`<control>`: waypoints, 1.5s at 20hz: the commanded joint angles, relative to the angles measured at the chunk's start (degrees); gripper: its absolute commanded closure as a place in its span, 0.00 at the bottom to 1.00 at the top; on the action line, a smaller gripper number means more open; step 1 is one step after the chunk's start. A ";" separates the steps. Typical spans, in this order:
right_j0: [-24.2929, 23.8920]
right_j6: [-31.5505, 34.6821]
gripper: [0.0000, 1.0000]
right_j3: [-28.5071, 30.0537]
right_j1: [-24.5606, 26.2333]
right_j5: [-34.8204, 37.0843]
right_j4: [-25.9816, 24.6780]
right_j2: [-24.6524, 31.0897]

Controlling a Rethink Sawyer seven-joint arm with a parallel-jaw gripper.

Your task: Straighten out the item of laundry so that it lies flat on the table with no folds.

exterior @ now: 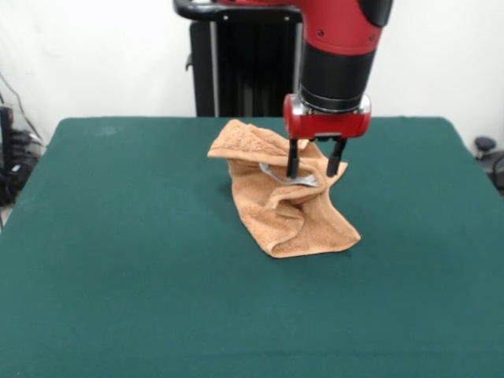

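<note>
Green table (118, 299) lies bare up front; mid-table the towel (283, 193) sits crumpled, with several folds, so flattening is barely begun. Gripper (313, 167) hangs over its top, fingers spread, seemingly holding nothing

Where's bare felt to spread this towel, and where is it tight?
Bare green table runs wide along the near edge and on both sides of the crumpled towel. The largest patch is picture-left, between towel and table edge. It is crowded at the far middle: the pincer stands open over the towel's top folds, with the pedestal right behind.
</note>
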 commanded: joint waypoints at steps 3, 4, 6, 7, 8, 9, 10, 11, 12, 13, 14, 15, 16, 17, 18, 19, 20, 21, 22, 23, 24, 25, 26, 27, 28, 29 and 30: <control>0.36 8.19 0.00 7.81 0.88 -7.22 -0.43 5.94; 0.13 8.05 0.00 8.12 1.31 -8.11 -0.72 5.99; -0.29 7.66 0.00 8.27 2.39 -9.66 -1.12 6.25; -0.42 7.52 0.00 8.12 2.95 -10.29 -1.22 6.35; -0.47 7.42 0.00 7.93 3.48 -10.80 -1.33 6.36; -0.39 7.36 0.00 7.65 3.86 -11.11 -1.38 6.28; -0.23 7.43 0.00 7.45 4.25 -11.47 -1.39 6.10; -0.09 7.42 0.00 7.25 4.52 -11.87 -1.47 5.98; 0.01 7.51 0.00 7.12 4.76 -12.10 -1.39 5.90; 0.15 7.49 0.00 7.03 4.65 -12.03 -1.30 5.81; 0.15 7.42 0.00 6.92 4.71 -12.01 -1.17 5.87; 0.11 7.32 0.00 6.86 4.70 -11.91 -1.06 5.97; 0.06 7.18 0.00 6.75 4.75 -11.77 -0.94 6.07; 0.01 7.11 0.00 6.63 4.90 -11.82 -0.90 6.11; -0.01 6.97 0.00 6.46 4.99 -11.77 -0.91 6.11; -0.07 6.86 0.00 6.42 5.03 -11.78 -0.93 6.13; -0.07 6.81 0.00 6.35 5.07 -11.76 -0.93 6.10; -0.05 6.84 0.00 6.36 5.10 -11.85 -0.90 6.10; -0.02 6.85 0.00 6.35 5.12 -11.86 -0.86 6.10; 0.06 6.84 0.00 6.27 5.15 -11.87 -0.87 6.07; 0.10 6.92 0.00 6.28 5.19 -11.93 -0.81 6.07; 0.13 7.01 0.00 6.45 5.16 -12.13 -0.84 6.03; 0.19 7.06 0.00 6.41 5.14 -12.12 -0.83 5.95; 0.28 7.24 0.00 6.44 5.03 -12.31 -0.79 5.83; 0.36 7.43 0.00 6.47 4.91 -12.49 -0.76 5.70; 0.23 7.83 0.00 6.80 4.65 -12.83 -0.51 5.76; 0.10 7.71 0.00 6.90 4.47 -12.53 -0.45 5.86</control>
